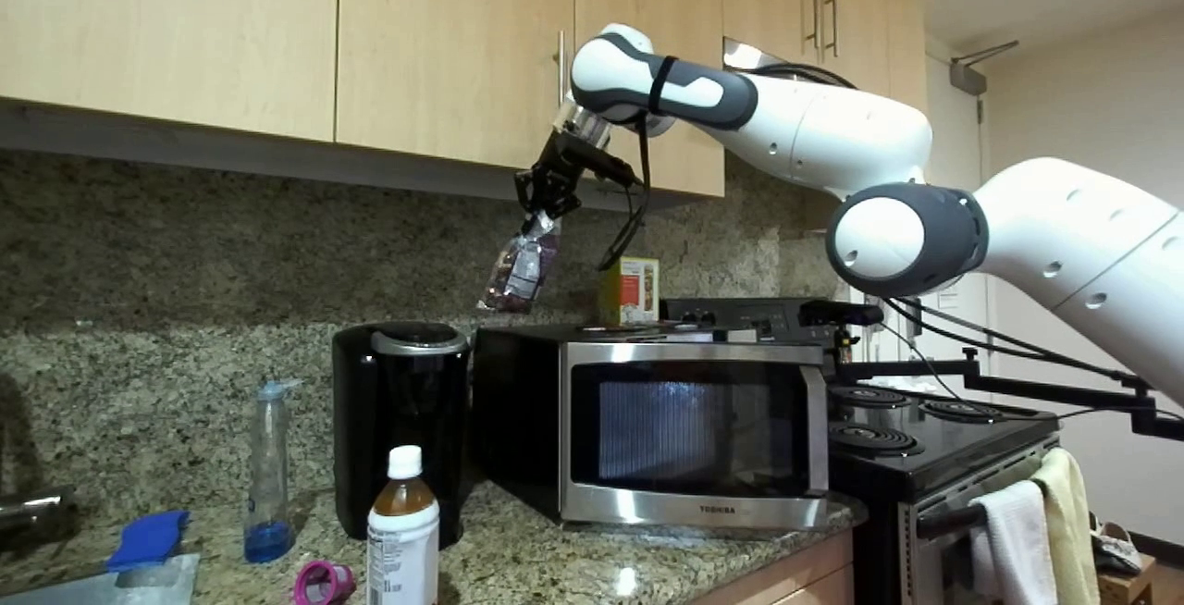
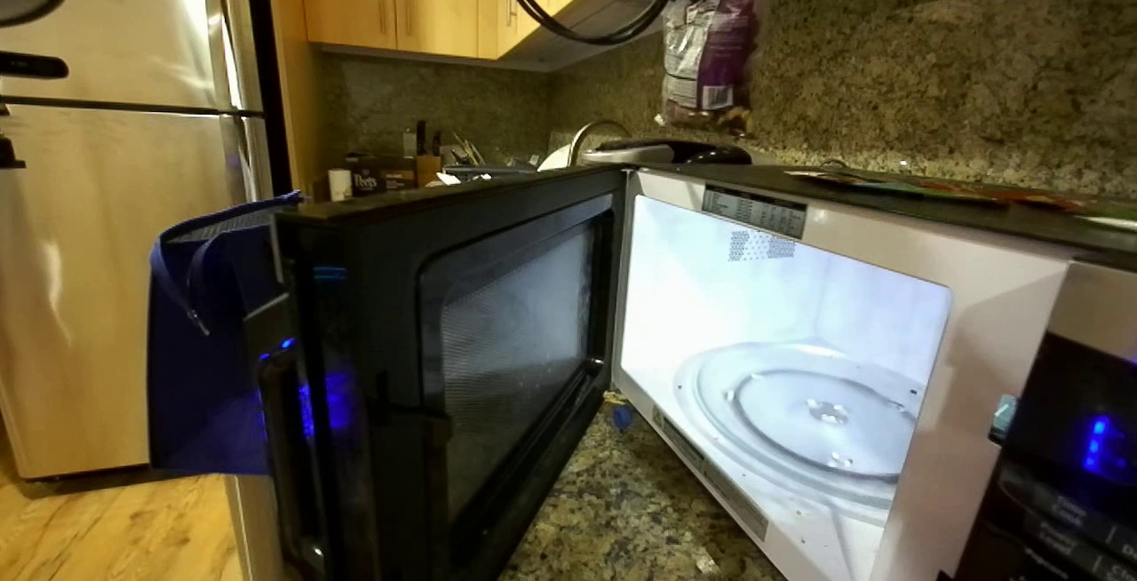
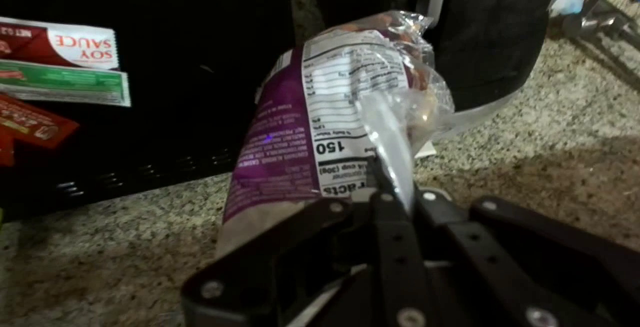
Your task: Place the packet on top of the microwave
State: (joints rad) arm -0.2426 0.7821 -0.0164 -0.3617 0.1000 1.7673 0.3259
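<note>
Wrist view puts the pincer (image 3: 407, 204) nearest, rising from the bottom edge, its jaws clamped on the clear crumpled top of the packet (image 3: 280, 137); plastic and glare hide where the tips meet. The packet in turn covers part of the gap between the microwave (image 3: 200, 117) and the coffee maker (image 3: 490, 37), both so dark there that edges are hard to trace. In both exterior views the packet hangs in the air, higher than the microwave's top and apart from it; whether it is over that top or over the gap beside it, I cannot tell. In an exterior view a white bottle (image 1: 403, 540), nearest, is cropped at its base. Beyond it the arm (image 1: 832, 129) comes in from the right edge, its lower part out of frame, bends at the elbow, reaches leftward and slightly upward, then drops at the wrist so the pincer points down and a little left. The microwave's open door (image 1: 694, 429) faces this way and hides the inside; farther back, whether a yellow box (image 1: 631, 290) stands on the microwave or behind it is unclear.
</note>
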